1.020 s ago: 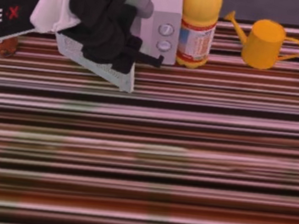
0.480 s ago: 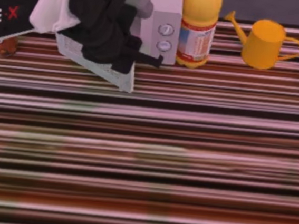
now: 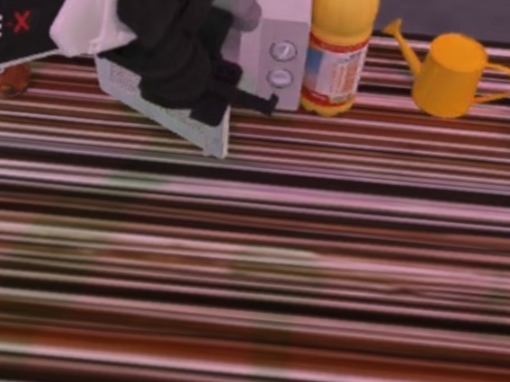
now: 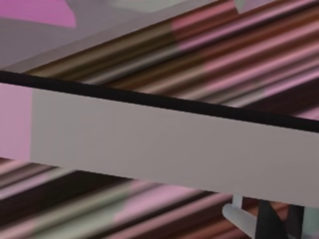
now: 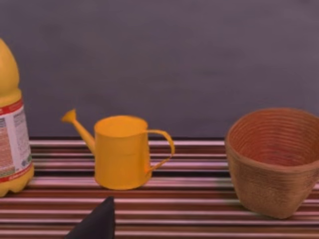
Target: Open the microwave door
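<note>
Left tool [image 3: 250, 100] at microwave door [image 3: 167, 115], grip state unclear; door swung partly open, back left of bench [image 3: 247, 272].
Door looks rigid, light, hinged at left: hold its free edge. Microwave [image 3: 275, 30] could slide.

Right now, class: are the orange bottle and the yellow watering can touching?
Apart. The right wrist view shows striped table between the orange bottle and the yellow watering can.

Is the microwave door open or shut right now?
Open: the microwave door angles out from the microwave front, with the left gripper at it.
</note>
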Controlling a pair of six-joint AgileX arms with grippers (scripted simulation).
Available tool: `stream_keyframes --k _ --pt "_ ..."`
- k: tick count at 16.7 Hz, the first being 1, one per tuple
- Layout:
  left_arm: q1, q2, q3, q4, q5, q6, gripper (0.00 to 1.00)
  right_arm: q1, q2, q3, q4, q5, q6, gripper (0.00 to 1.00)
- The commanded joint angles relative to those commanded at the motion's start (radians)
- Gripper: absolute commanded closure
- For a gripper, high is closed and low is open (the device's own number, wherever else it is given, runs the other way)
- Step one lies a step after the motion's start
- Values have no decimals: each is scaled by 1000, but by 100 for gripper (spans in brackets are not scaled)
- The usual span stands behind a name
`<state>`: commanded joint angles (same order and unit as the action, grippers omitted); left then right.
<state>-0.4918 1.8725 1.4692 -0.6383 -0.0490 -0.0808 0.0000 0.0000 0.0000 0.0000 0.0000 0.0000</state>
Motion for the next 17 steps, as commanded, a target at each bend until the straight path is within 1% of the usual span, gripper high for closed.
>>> stream_keyframes --k 5,7,14,17 --pt "0 0 0 0 0 0 100 0 0 0 0 0 0 0" --pt "-4 1 -5 1 8 0 100 0 0 0 0 0 0 0" --pt "41 -68 -93 18 77 132 100 0 0 0 0 0 0 0" --pt "43 -75 -96 22 82 140 100 0 0 0 0 0 0 0"
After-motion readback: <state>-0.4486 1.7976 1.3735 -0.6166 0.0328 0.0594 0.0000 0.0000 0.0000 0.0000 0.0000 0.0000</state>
